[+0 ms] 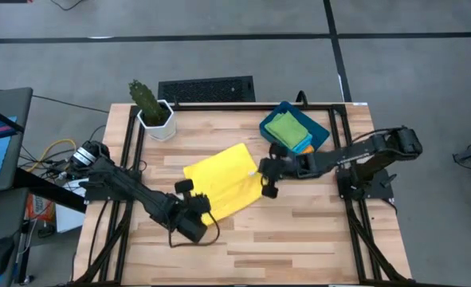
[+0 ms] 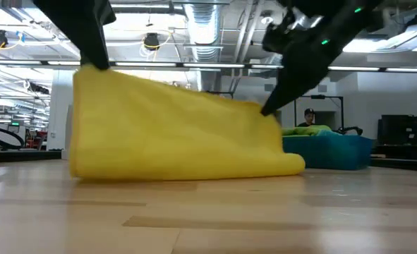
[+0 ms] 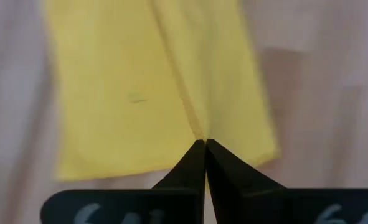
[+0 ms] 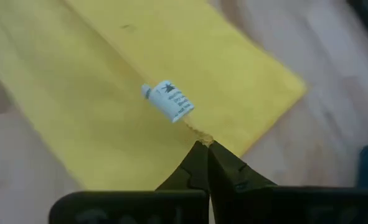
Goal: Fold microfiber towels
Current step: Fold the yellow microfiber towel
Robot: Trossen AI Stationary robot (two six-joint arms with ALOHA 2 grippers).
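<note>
Yellow towel [image 1: 223,182]: mid-worktop [image 1: 299,231], one side lifted
Left pincer [image 1: 186,191]: clamped tight on towel's near corner
Right pincer [image 1: 264,180]: clamped tight on edge beside white tag [image 4: 169,101]; teal bin [image 1: 315,127] beyond

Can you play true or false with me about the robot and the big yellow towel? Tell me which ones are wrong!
1. Both robot hands are pinching the yellow towel. True: the left hand and the right hand are each shut on an edge of it.
2. The yellow towel lies flat on the table. False: two edges are lifted up.
3. A green towel sits in the blue bin. True.
4. The cactus is inside the bin. False: it stands in a white pot at the table's far left corner.
5. The yellow towel has a small white tag. True.
</note>
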